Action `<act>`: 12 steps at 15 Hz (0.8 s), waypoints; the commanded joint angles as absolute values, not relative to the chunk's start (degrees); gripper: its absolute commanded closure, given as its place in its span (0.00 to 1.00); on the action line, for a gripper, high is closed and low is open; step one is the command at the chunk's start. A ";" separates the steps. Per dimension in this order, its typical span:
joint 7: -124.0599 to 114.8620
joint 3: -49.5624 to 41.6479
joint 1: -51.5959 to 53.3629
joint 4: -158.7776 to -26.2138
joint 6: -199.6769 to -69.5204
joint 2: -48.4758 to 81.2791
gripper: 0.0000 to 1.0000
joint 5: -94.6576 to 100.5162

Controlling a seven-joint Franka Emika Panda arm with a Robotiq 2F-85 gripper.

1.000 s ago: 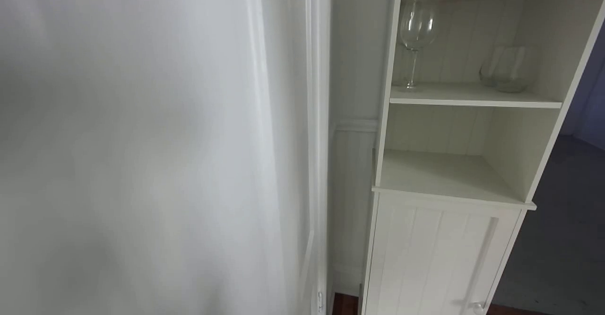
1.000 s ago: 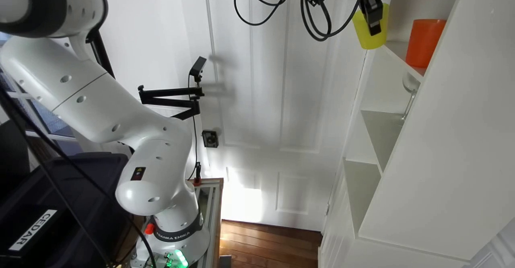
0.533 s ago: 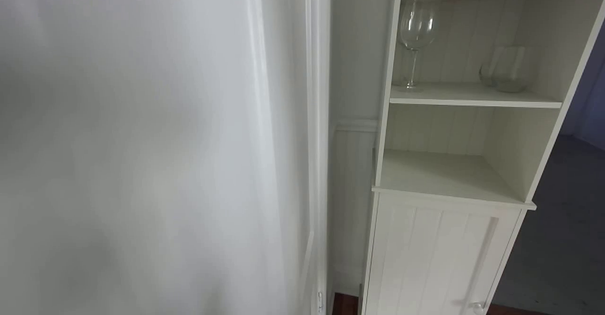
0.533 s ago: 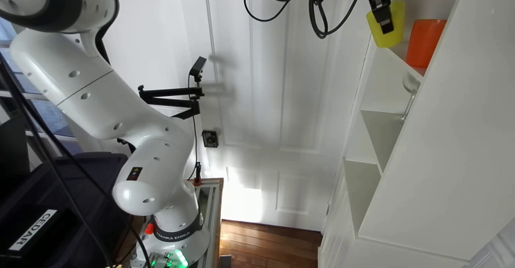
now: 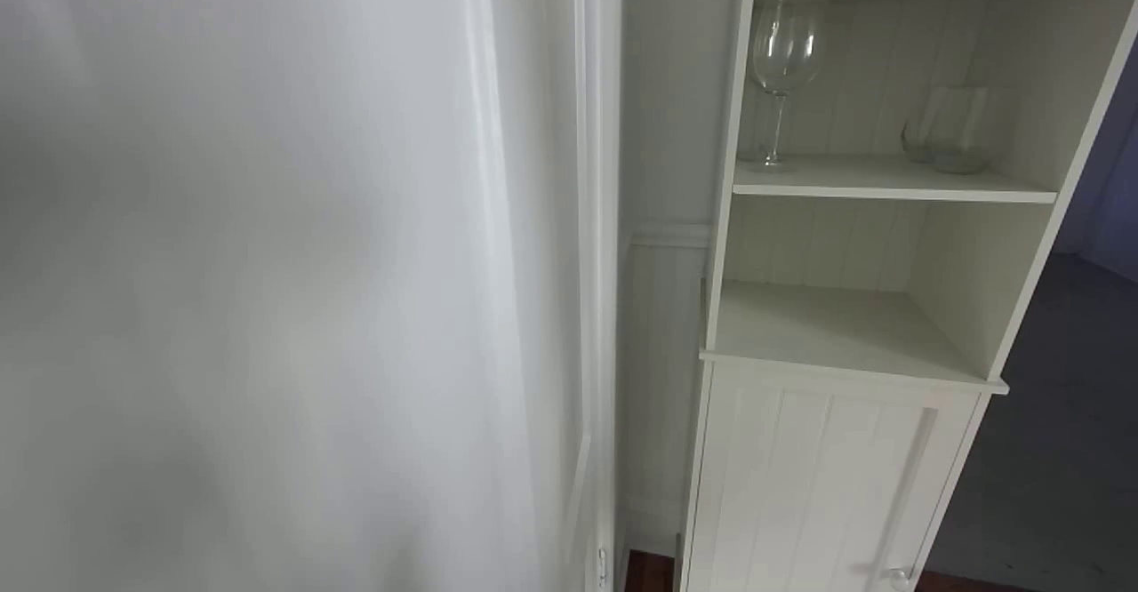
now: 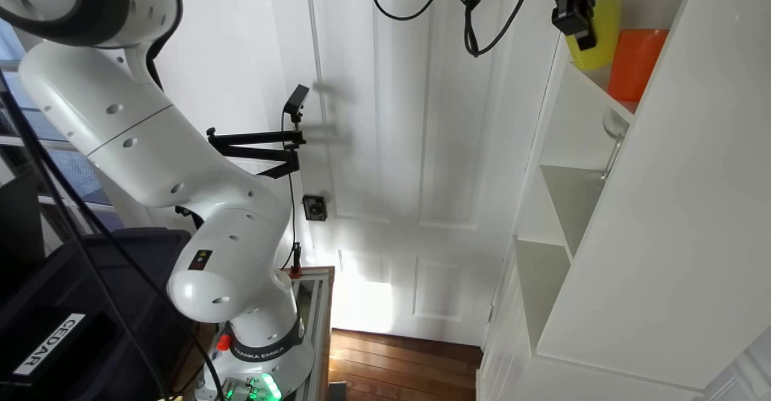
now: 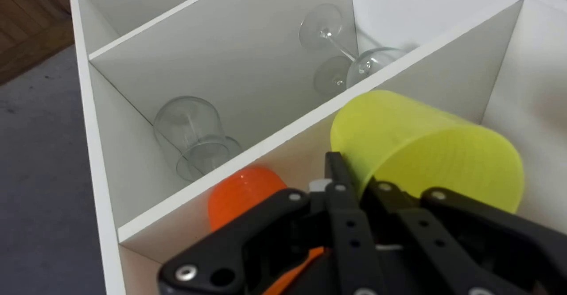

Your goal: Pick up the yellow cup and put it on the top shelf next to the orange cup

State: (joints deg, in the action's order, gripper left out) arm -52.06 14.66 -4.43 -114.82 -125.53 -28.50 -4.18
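Note:
The yellow cup [image 6: 604,31] is in the cabinet's top compartment, left of the orange cup [image 6: 637,64] in an exterior view. My gripper [image 6: 583,27] is shut on its wall. In the wrist view, the fingers [image 7: 357,183] pinch the rim of the yellow cup [image 7: 412,126], one finger outside, one inside. The orange cup [image 7: 241,193] is left of the fingers, partly hidden by them. The yellow cup's base is close to the top shelf [image 6: 602,93]; I cannot tell whether it touches. The cups and gripper are out of view in an exterior view showing the lower shelves.
A clear stemmed wine glass [image 5: 786,50] and a clear tumbler [image 5: 962,134] stand on the shelf below. The cabinet's side panel [image 6: 668,220] borders the orange cup. A white door [image 6: 397,148] is behind the arm. Loose black cables [image 6: 471,34] hang from the wrist.
My gripper has carried the yellow cup to the right in an exterior view, into the top compartment and close to the orange cup. The gripper has turned slightly. The orange cup has not moved.

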 commanded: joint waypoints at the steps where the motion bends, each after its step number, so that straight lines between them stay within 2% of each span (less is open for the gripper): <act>1: -57.82 15.20 -4.98 -113.68 -125.84 -27.02 0.99 -2.07; 12: -66.85 13.73 -4.84 -112.62 -128.66 -23.36 0.99 -0.36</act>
State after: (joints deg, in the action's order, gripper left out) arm -63.68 14.06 -4.60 -114.52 -127.52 -25.14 -2.09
